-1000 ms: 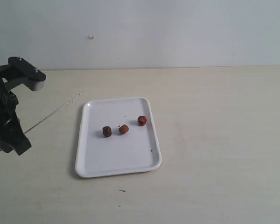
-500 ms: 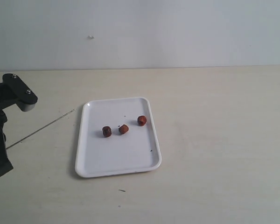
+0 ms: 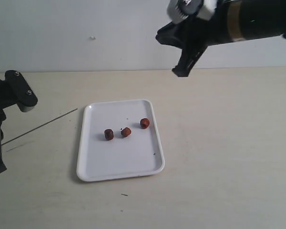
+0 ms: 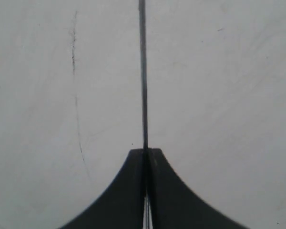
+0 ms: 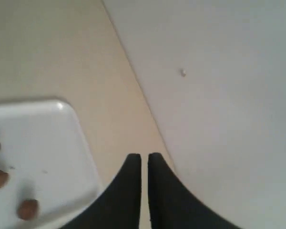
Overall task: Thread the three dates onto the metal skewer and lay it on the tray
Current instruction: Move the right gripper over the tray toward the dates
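Three reddish-brown dates (image 3: 109, 134) (image 3: 126, 131) (image 3: 145, 123) lie in a row on the white tray (image 3: 133, 167). The thin metal skewer (image 3: 43, 125) slants above the table left of the tray, its tip near the tray's far left corner. In the left wrist view my left gripper (image 4: 146, 150) is shut on the skewer (image 4: 143, 71), which runs straight out from the jaws. My right gripper (image 3: 181, 71) hangs high above the table's far edge, behind the tray, shut with nothing in it. The right wrist view shows its tips (image 5: 144, 155) over the table's edge, with the tray (image 5: 47, 138) and dates (image 5: 27, 208) to one side.
A pale wall (image 3: 133, 28) rises behind the table. A short dark mark (image 3: 125, 194) lies on the table in front of the tray. Dark specks (image 3: 155, 153) dot the tray's surface. The left arm's body (image 3: 19, 90) stands at the left edge.
The right arm has come into view at the top right. The left arm has drawn further left with the skewer, whose tip stays near the tray's far left corner.
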